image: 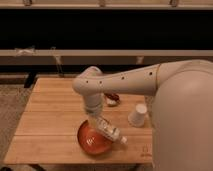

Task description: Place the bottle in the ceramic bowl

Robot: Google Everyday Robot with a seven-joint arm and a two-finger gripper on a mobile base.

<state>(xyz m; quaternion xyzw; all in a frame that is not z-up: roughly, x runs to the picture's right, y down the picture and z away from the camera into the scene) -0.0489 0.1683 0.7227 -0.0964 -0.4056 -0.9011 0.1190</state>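
Observation:
The orange-red ceramic bowl (91,141) sits on the wooden table (50,120) near its front edge. The slim white-and-pale-yellow bottle (111,131) is tilted over the bowl's right side, with its cap pointing down to the right past the rim. My gripper (96,119) reaches down from the bent arm and is opening at the bottle's upper end, just above the bowl's back rim. The arm hides part of the table behind the bowl.
A short white cup (137,115) stands to the right of the bowl. A small dark-red-and-white object (112,99) lies behind the bowl, close to the arm. The table's front edge runs just below the bowl.

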